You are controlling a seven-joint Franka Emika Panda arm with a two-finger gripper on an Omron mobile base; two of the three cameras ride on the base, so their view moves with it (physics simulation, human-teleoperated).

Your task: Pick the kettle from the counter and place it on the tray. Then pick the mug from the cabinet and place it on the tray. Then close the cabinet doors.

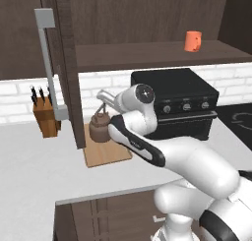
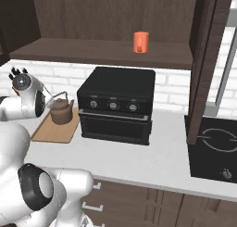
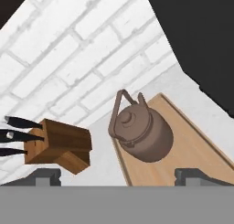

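The dark-brown kettle [image 1: 100,127] [image 2: 61,111] [image 3: 142,132] stands upright at the back end of the light-wood tray [image 1: 109,157] [image 2: 52,129] [image 3: 194,151] on the grey counter [image 1: 29,166]. My gripper [image 1: 101,108] [image 3: 118,175] hovers just above the kettle, open, its fingertips [image 3: 44,175] spread wide with nothing between them. The orange mug [image 1: 192,41] [image 2: 141,41] sits on the shelf of the wall cabinet [image 1: 147,54] [image 2: 92,52]. Both cabinet doors [image 1: 66,68] [image 2: 206,59] are swung open.
A brown knife block [image 1: 47,116] [image 3: 57,145] stands left of the tray by the brick wall. A black countertop oven [image 1: 177,102] [image 2: 115,103] sits right of the tray. A dark cooktop [image 2: 215,147] lies further right. The left door's grey handle [image 1: 46,58] hangs over the block.
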